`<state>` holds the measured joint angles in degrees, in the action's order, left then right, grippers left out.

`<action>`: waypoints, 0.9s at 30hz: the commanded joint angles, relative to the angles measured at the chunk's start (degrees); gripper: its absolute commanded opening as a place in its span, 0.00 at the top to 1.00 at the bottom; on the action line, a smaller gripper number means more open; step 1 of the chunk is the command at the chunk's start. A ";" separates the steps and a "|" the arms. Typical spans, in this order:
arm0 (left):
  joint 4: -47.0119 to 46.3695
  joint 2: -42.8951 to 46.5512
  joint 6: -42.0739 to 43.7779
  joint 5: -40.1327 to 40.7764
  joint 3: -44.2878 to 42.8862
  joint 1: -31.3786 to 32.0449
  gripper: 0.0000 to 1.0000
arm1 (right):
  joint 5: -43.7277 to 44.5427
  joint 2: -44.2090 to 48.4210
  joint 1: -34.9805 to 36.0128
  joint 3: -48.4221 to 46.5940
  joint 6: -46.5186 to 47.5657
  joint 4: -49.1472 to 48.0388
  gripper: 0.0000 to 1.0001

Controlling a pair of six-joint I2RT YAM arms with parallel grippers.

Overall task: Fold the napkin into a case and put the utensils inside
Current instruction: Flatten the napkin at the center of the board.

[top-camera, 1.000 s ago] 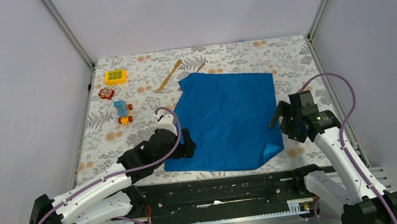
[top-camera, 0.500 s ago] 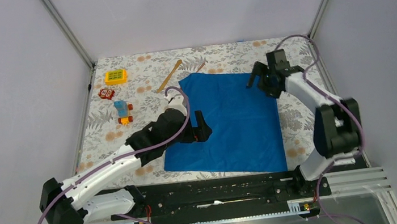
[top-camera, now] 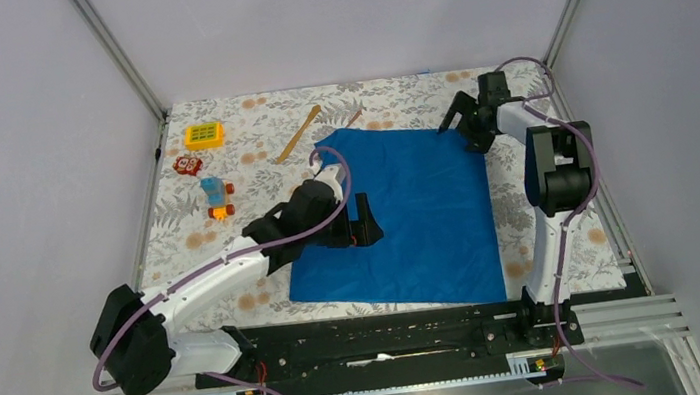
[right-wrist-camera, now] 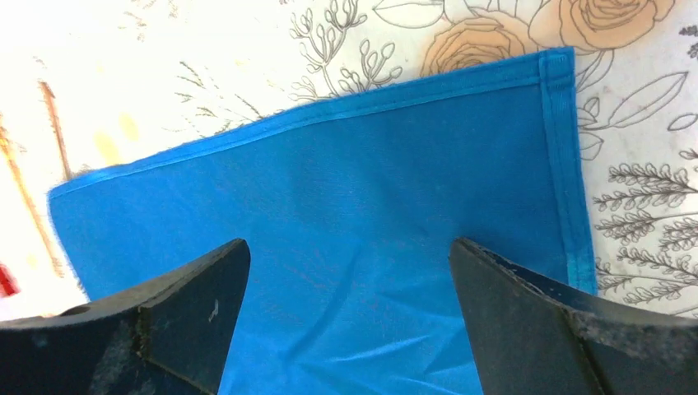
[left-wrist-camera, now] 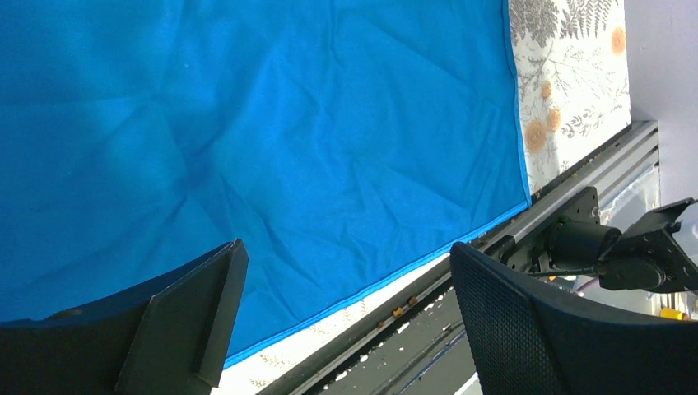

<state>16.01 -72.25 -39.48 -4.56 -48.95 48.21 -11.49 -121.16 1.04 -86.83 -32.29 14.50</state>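
Observation:
The royal-blue napkin (top-camera: 418, 211) lies spread flat in one layer on the flowered table. It fills the left wrist view (left-wrist-camera: 272, 140) and the right wrist view (right-wrist-camera: 354, 230). My left gripper (top-camera: 364, 222) is open and empty, hovering over the napkin's left part. My right gripper (top-camera: 466, 126) is open and empty over the napkin's far right corner (right-wrist-camera: 560, 66). Two tan wooden utensils lie beyond the napkin's far left corner: a long flat stick (top-camera: 298, 134) and a shorter piece (top-camera: 353, 116) partly hidden by the cloth edge.
A yellow toy (top-camera: 203, 135), a red toy (top-camera: 187, 164) and a blue-orange toy (top-camera: 216, 197) sit at the far left of the table. The black rail (top-camera: 394, 338) runs along the near edge, also seen in the left wrist view (left-wrist-camera: 576, 222). Grey walls enclose the table.
The right arm swung from the napkin's near right corner to its far right corner. The folded near right corner now lies flat. The left gripper moved right and farther onto the napkin.

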 commanded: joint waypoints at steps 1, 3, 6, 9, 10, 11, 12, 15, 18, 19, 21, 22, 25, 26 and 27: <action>-3.55 -0.71 1.27 -3.36 -1.95 -2.81 0.01 | 1.48 -2.26 -3.74 0.60 -0.48 3.89 0.00; -3.74 -0.74 1.25 -3.70 -2.25 -3.74 0.01 | 3.03 -2.19 -5.58 1.07 -0.62 5.66 0.00; -3.25 0.27 1.17 -3.05 -2.92 -5.36 0.01 | 5.17 -2.41 -8.32 0.61 -0.33 8.68 0.00; -2.51 1.68 0.99 -2.71 -3.74 -7.68 0.01 | 8.04 -2.91 -10.16 -0.68 1.26 10.59 0.00; -2.37 2.11 0.98 -2.85 -4.04 -8.82 0.01 | 8.75 -3.43 -10.39 -1.69 2.14 11.37 0.00; -2.15 2.39 1.05 -2.91 -4.48 -9.49 0.01 | 9.75 -4.05 -10.62 -2.89 2.73 12.55 0.00; -1.82 2.65 1.07 -2.85 -4.95 -10.12 0.01 | 11.08 -4.85 -10.88 -4.46 3.23 14.20 0.00; -1.64 2.98 1.14 -2.58 -5.82 -11.82 0.01 | 15.23 -6.57 -11.67 -7.73 4.42 17.50 0.00; -2.04 1.52 0.57 -5.05 -6.57 -13.85 0.01 | 18.58 -7.57 -12.34 -10.26 6.33 18.78 0.00; -2.27 0.77 0.17 -6.09 -6.81 -14.18 0.01 | 19.96 -8.43 -12.51 -11.83 7.31 19.75 0.00; -4.45 -0.68 -0.65 -8.53 -6.76 -14.36 0.01 | 20.45 -10.54 -12.72 -15.74 10.24 21.15 0.00; -6.21 -1.67 -1.22 -10.11 -6.39 -14.36 0.01 | 20.12 -11.73 -12.73 -17.71 11.66 21.64 0.00; -9.31 -7.49 -2.90 -14.50 -6.70 -14.39 0.01 | 21.75 -14.39 -12.68 -22.84 14.65 24.25 0.00; -9.49 -10.31 -3.30 -16.11 -7.61 -14.37 0.01 | 23.03 -14.90 -12.46 -25.64 15.20 26.33 0.00; -9.81 -13.13 -3.56 -16.90 -8.25 -14.35 0.01 | 24.99 -14.51 -12.06 -27.06 15.45 28.43 0.00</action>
<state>10.96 -77.30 -40.88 -14.15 -54.06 33.89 6.50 -132.57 -11.05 -107.77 -22.17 34.11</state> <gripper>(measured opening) 0.987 0.994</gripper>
